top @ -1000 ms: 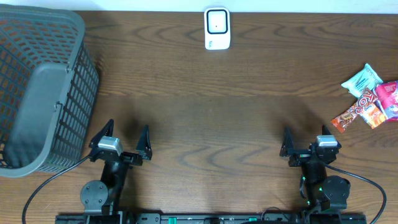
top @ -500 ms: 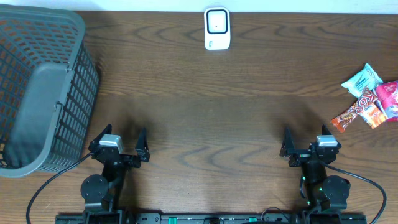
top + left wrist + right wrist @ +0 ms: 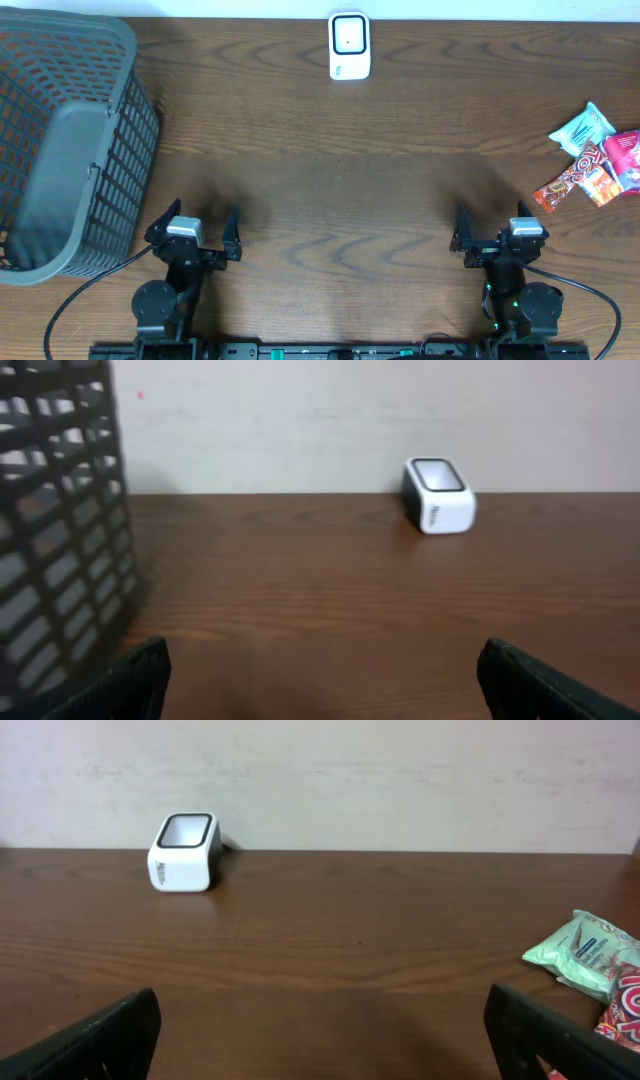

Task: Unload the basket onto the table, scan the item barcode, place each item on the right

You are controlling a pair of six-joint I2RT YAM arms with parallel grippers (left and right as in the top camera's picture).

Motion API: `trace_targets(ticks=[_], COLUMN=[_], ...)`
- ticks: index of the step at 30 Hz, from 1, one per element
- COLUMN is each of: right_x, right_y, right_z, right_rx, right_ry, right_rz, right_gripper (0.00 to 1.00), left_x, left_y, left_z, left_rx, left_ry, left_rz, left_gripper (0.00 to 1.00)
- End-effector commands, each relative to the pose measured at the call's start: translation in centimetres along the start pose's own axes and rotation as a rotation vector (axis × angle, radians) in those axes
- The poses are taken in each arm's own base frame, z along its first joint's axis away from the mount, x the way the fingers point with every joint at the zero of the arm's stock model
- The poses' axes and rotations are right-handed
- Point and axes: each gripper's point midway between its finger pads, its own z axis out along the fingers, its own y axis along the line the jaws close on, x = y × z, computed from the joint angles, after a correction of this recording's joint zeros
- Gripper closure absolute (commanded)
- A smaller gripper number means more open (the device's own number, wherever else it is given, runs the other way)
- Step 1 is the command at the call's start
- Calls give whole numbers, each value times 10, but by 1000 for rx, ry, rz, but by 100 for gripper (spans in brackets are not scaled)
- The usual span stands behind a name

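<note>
Dark wooden desk [image 3: 330, 170] carries a white scanner [image 3: 349, 45] at its far edge, window up, presumably so an item can be passed over it. Snack packets [image 3: 592, 160], the items to scan, lie heaped at the right edge, nearest the right claw [image 3: 492, 226]; a grey basket [image 3: 60, 140] stands far left. That claw and the left claw [image 3: 198, 222] sit at the near edge, spread wide and empty.

White scanner [image 3: 183, 853] left, snack packets [image 3: 587, 952] right
</note>
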Motion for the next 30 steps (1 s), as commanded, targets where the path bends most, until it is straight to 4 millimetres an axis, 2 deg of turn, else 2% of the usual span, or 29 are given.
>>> trace_targets(ticks=[1, 10, 30], right_x=[0, 0, 0], right_y=[3, 2, 3], right_z=[0, 0, 0], right_rx=[-11, -11, -11], right_ry=[-2, -2, -2], right_rz=[-12, -12, -12], right_gripper=[1, 1, 1], left_x=[18, 19, 17], left_y=[14, 29, 27], left_z=[0, -2, -1], left_rx=[-82, -168, -155], left_ry=[53, 60, 51], left_rz=[26, 30, 26], left_gripper=[2, 2, 2])
